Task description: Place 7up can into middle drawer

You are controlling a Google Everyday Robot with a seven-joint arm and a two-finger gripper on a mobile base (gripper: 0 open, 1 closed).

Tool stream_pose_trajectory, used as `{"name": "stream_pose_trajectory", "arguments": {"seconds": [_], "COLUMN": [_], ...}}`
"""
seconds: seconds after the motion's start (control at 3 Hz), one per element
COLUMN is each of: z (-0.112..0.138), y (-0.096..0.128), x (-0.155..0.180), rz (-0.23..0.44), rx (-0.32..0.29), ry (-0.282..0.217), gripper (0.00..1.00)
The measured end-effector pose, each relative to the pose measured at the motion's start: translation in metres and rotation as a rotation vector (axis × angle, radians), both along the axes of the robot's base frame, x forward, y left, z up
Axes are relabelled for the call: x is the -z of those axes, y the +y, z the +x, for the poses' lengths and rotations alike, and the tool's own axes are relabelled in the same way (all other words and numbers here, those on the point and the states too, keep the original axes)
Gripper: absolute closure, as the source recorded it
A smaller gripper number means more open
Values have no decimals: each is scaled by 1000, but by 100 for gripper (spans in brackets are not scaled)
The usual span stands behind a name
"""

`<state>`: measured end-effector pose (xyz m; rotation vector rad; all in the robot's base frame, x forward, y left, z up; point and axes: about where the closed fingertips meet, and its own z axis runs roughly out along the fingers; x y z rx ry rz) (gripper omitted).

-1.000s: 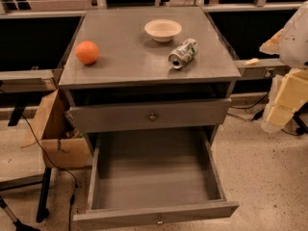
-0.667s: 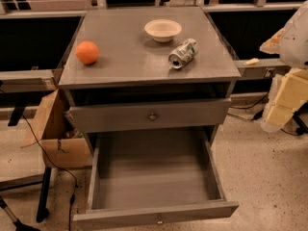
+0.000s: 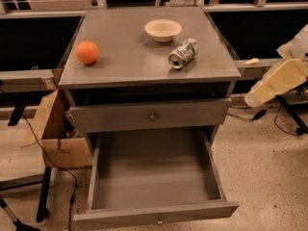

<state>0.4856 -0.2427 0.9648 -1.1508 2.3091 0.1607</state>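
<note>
Speckled beige floor (image 3: 262,177) w/ a thin black cable (image 3: 45,153) trailing across it at left. An open brown cardboard box (image 3: 50,129) sits just beside the grey metal cabinet (image 3: 144,66); behind it, dark panels (image 3: 29,44) in pale metal frames span the bkgd. The cream gripper (image 3: 255,96) hangs at the right edge, near the cabinet's side.

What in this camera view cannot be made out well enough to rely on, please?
Camera view throughout:
- hand, at the right edge beside the cabinet: partly cut off by that edge.
- middle drawer: its front is cut by the bottom edge.
- 7up can: markings too small to read.
- upper drawer: contents hidden behind its shut front.
</note>
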Motion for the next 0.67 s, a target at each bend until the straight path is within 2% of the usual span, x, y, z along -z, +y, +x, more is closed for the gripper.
{"name": "stream_pose_trajectory", "arguments": {"seconds": [0.33, 0.67], "z": [31, 72], "y": [-5, -5], "x": [-1, -34], "rz": [233, 365], "rx": [181, 298], "ry": [-54, -162], "gripper": [0, 0]}}
